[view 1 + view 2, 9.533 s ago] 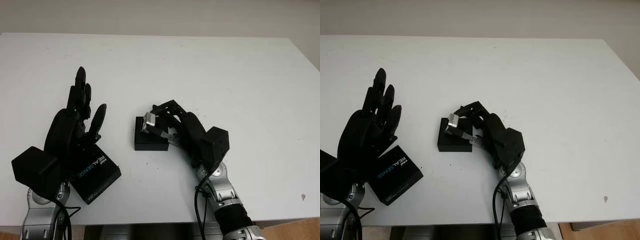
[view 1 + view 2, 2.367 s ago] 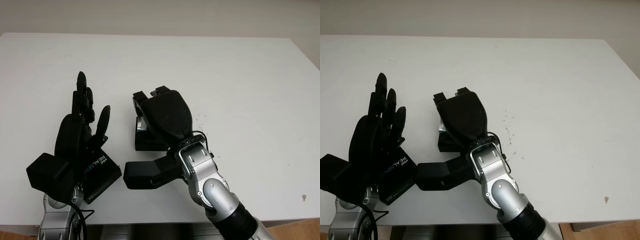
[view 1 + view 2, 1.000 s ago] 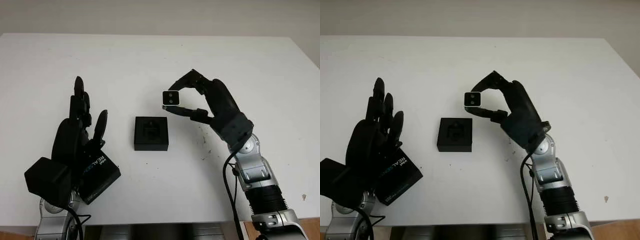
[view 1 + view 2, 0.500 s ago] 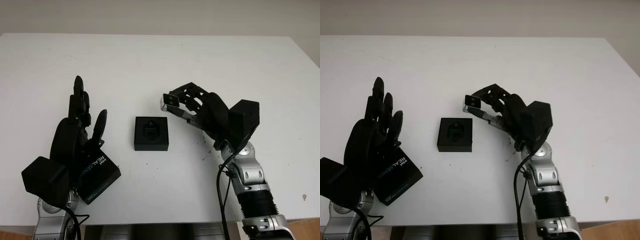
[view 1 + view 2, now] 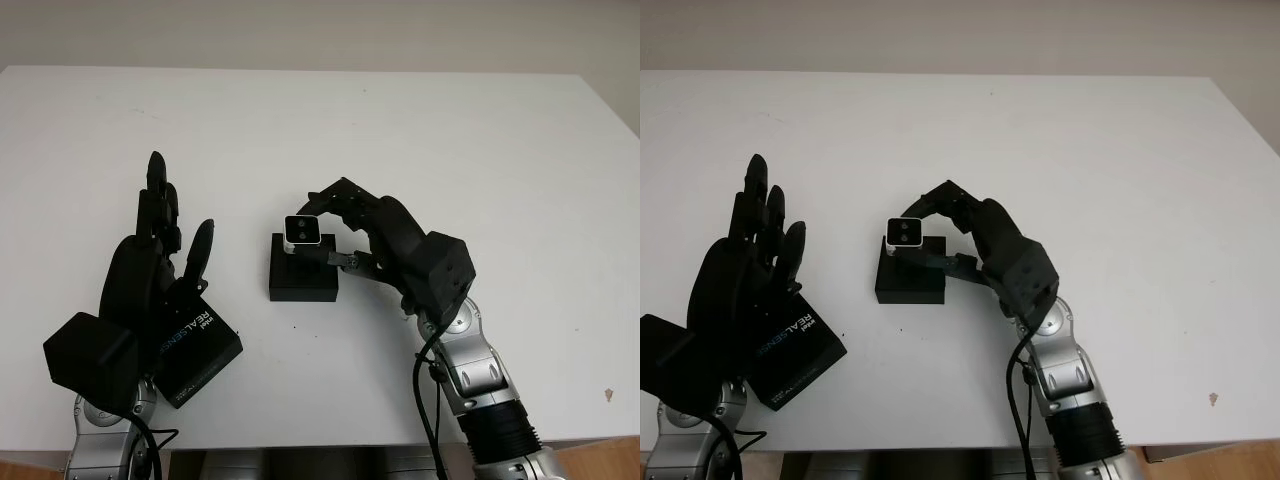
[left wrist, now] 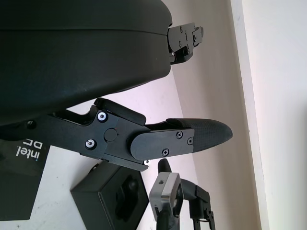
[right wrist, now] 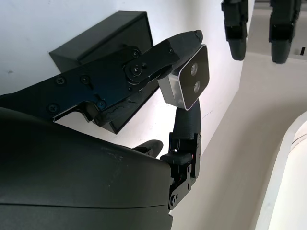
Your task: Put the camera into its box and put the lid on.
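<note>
A small silver camera point(image 5: 302, 231) with a black two-lens face is pinched in my right hand point(image 5: 318, 233), just above the back edge of the open black box point(image 5: 302, 282) at the table's middle. In the right wrist view the camera point(image 7: 188, 79) sits between one finger and the thumb, with the box point(image 7: 108, 36) beyond it. The black lid point(image 5: 197, 345), lettered REALSENSE, lies at the front left. My left hand point(image 5: 172, 225) is open, raised over the lid's left part and hiding it. The left wrist view shows the box point(image 6: 112, 199) and the held camera point(image 6: 165, 190).
The white table point(image 5: 480, 150) stretches wide behind and to the right of the box. Its front edge point(image 5: 330, 445) runs close below the lid and both forearms. A small dark speck point(image 5: 606, 394) marks the front right corner.
My right hand has carried the camera leftward, from right of the box to just over it, and turned the lens face toward me. The left hand, lid and box have stayed put.
</note>
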You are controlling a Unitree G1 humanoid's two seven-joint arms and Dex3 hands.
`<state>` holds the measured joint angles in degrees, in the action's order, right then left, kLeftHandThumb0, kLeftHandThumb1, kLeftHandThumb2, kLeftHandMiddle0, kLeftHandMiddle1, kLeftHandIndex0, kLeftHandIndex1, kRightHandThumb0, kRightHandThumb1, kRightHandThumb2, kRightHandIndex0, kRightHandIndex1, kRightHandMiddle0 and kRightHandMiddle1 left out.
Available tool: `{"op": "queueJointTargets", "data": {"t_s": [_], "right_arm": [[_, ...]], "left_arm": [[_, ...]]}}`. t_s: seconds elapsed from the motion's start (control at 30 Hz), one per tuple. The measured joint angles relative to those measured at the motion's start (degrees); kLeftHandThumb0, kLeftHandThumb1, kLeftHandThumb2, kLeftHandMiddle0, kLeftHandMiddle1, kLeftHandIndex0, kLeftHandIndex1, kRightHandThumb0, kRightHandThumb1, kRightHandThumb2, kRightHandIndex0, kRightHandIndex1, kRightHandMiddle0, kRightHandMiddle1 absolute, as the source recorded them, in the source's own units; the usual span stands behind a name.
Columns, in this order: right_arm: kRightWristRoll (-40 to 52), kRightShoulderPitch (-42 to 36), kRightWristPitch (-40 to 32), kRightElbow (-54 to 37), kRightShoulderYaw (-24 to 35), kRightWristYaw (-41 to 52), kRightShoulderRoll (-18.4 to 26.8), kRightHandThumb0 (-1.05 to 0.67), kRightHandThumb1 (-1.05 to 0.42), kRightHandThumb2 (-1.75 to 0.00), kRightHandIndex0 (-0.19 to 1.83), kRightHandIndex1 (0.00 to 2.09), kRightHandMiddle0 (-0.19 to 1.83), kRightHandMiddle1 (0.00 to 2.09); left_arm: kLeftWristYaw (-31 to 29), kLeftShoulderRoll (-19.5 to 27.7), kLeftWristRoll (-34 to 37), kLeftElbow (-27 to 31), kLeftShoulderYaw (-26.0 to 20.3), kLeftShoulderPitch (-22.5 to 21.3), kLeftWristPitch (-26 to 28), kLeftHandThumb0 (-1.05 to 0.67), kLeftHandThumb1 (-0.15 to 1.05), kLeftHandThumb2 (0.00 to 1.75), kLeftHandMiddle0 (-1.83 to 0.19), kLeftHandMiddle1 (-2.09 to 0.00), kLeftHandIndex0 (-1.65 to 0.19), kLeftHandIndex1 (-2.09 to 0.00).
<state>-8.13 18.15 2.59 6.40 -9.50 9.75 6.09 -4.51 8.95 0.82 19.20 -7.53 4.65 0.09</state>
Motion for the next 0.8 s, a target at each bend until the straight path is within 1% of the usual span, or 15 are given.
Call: {"op": "queueJointTargets", "data": {"t_s": [0.3, 0.6, 0.8], "right_arm": [[-4.06, -1.37, 4.01, 0.29, -1.14, -4.66, -0.19, -0.44, -1.05, -0.1, 0.23, 0.4, 0.35, 1.66], [-4.34, -1.87, 5.2, 4.02, -0.89, -7.79, -0.84, -0.45, -1.05, -0.11, 0.21, 0.41, 0.35, 1.69], [-2.94, -1.82, 5.01, 5.73, 0.03, -7.93, -1.6, -0.46, -1.05, -0.09, 0.22, 0.41, 0.36, 1.68]], "left_arm": [[0.17, -0.02, -0.08, -0.01, 0.0, 0.0, 0.11, -0.68, 1.05, 0.49, 0.16, -0.06, 0.18, -0.06], [-0.26, 0.02, 0.14, -0.06, -0.09, -0.01, -0.05, -0.68, 1.05, 0.49, 0.18, -0.05, 0.19, -0.05], [-0.37, 0.05, 0.14, -0.07, -0.12, -0.01, -0.05, -0.69, 1.05, 0.49, 0.17, -0.06, 0.18, -0.05]]}}
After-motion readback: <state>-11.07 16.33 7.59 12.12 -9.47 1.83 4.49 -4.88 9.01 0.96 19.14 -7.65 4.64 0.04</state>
